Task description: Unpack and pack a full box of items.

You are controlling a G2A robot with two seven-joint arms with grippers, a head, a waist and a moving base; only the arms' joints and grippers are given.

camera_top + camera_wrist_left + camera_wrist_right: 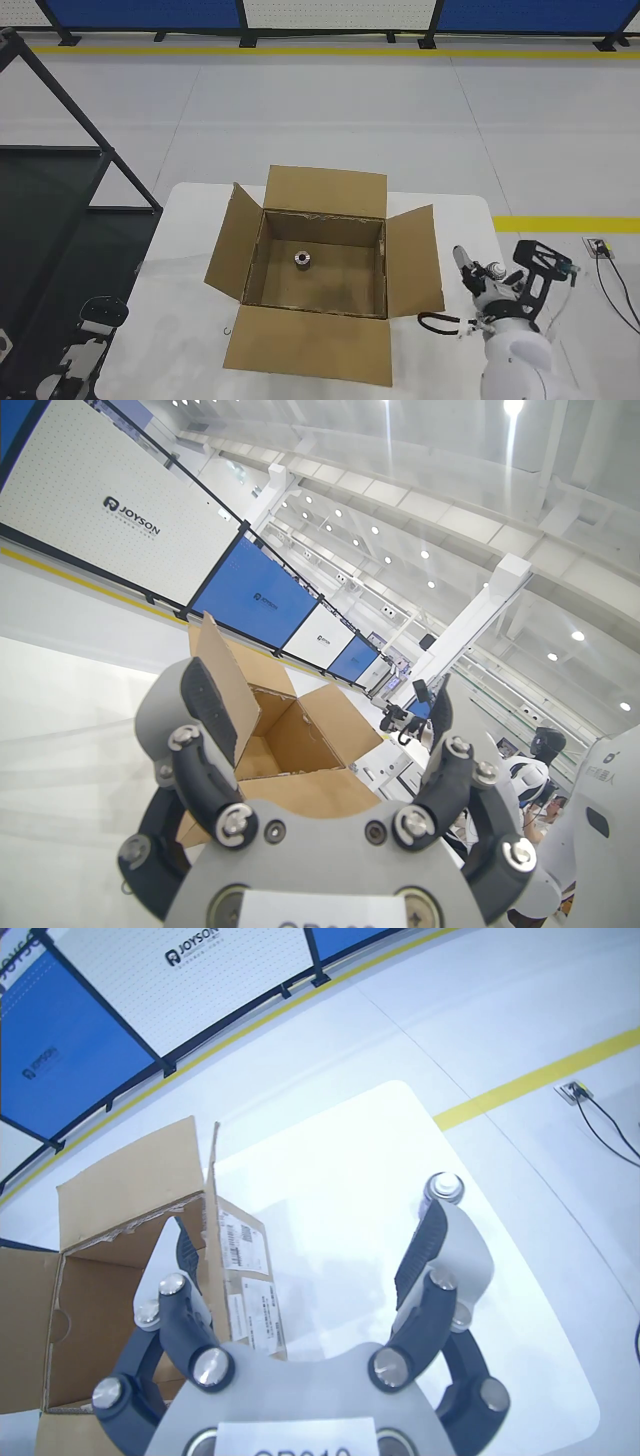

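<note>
Jaws of right gripper [307, 1228] were apart, empty; metal can [444, 1185] stood just past one jaw, flap of open box [325, 190] beside the other. Jaws of left gripper [325, 705] apart, empty, box ahead between them. One round part [302, 260] lay inside box.

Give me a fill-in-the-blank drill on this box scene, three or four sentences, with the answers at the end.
1. The four flaps of the cardboard box are ____.
2. Inside the box lies exactly ____ small round metal item.
3. The box stands on a table whose colour is ____.
4. The right tool is ____ and grips nothing.

Missing words: open; one; white; open.
</note>
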